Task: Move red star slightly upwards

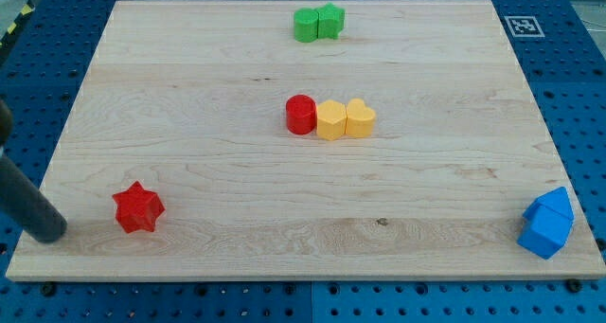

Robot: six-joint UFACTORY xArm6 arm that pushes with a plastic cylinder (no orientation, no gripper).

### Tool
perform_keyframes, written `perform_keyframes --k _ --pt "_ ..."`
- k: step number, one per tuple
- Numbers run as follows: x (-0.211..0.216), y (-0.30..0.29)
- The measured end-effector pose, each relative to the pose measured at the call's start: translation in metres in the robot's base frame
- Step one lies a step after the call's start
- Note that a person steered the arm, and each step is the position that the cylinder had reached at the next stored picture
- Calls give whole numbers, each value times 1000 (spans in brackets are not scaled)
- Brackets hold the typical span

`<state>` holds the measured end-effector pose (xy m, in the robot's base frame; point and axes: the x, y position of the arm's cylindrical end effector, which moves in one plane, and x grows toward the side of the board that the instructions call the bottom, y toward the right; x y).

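Note:
The red star (138,207) lies on the wooden board (237,67) near the view's bottom left corner. My dark rod enters from the view's left edge, and my tip (49,230) rests on the board to the left of the red star and a little lower, apart from it by a clear gap.
A red cylinder (301,114), a yellow hexagon (330,120) and a yellow heart (360,118) stand in a touching row at mid-board. Two green blocks (318,23) sit together at the top. Two blue blocks (548,223) sit at the bottom right edge.

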<state>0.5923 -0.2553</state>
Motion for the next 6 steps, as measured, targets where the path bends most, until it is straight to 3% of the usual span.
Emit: perform_keyframes --k 1,2,3,4,5,6 --pt "-1 71" --pt "-27 155" --pt "-39 181" --pt "2 166" --pt "16 110" --pt "-14 85"
